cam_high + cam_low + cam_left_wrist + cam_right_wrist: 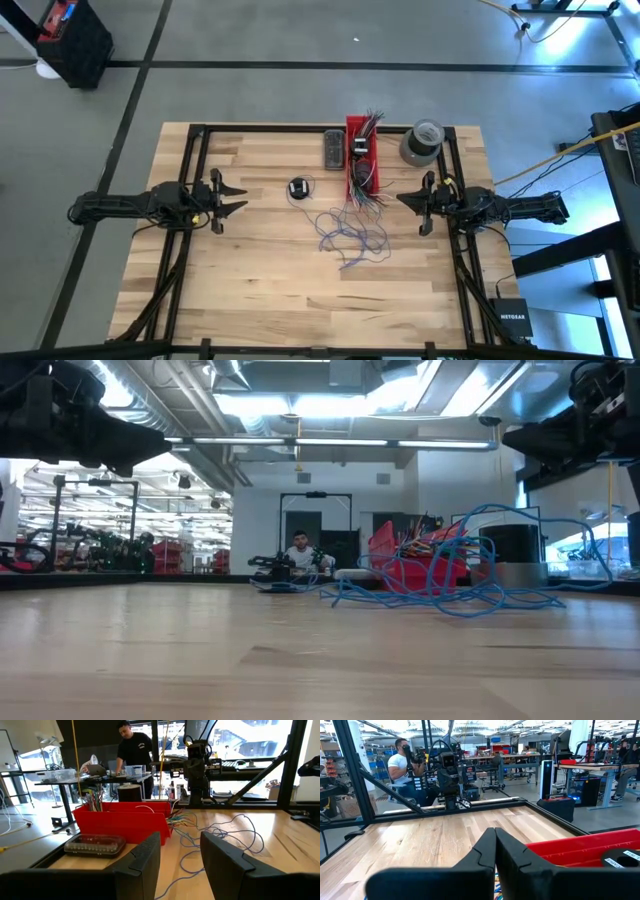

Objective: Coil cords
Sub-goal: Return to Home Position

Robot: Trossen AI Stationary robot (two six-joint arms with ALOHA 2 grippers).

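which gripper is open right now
The left gripper: its fingers stand apart with a clear gap between them, while the right gripper has its fingers pressed together.

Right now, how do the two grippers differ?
The left gripper has its fingers apart; the right gripper has them shut together. The left gripper hangs over bare wood; the right gripper is nearer the red bin and tape roll. Both hold nothing, are clear of the blue cord, and point toward the table's middle.

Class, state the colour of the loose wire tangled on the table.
Blue; the wire shows best in the low view.
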